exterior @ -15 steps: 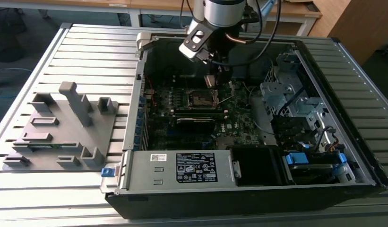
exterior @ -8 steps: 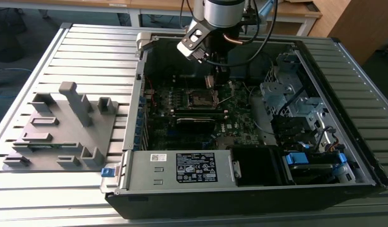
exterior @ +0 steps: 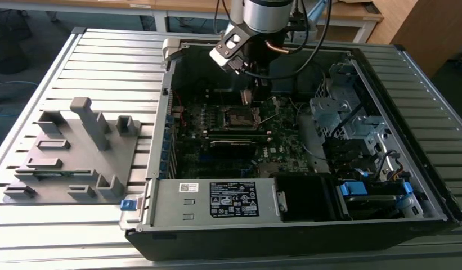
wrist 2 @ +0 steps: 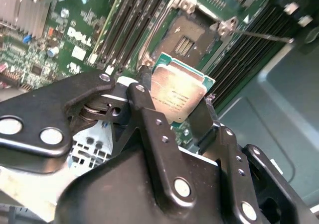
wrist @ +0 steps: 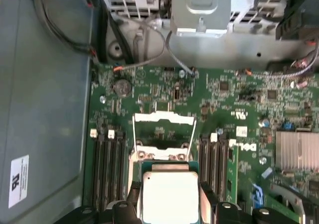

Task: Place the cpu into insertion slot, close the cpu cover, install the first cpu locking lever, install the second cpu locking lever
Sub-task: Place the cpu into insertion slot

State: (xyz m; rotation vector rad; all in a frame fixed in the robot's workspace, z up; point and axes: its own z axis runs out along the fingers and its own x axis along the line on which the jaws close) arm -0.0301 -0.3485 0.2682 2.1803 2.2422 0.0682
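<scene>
The gripper (wrist 2: 177, 98) pinches the cpu (wrist 2: 180, 90) by two opposite edges between its fingers (wrist 2: 144, 87). It holds the chip above the motherboard (wrist: 224, 99), close to the uncovered insertion slot (wrist 2: 187, 40) inside the open computer case (exterior: 215, 247).

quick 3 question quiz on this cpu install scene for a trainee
1. True or false: the gripper is shut on the cpu.
2. The insertion slot is: A empty, B holding a chip, C under a heatsink.
3. Fill in: the grey fixture plate lies on the exterior view's ___ of the computer case.
Key: 1 true; 2 A; 3 left.
</scene>
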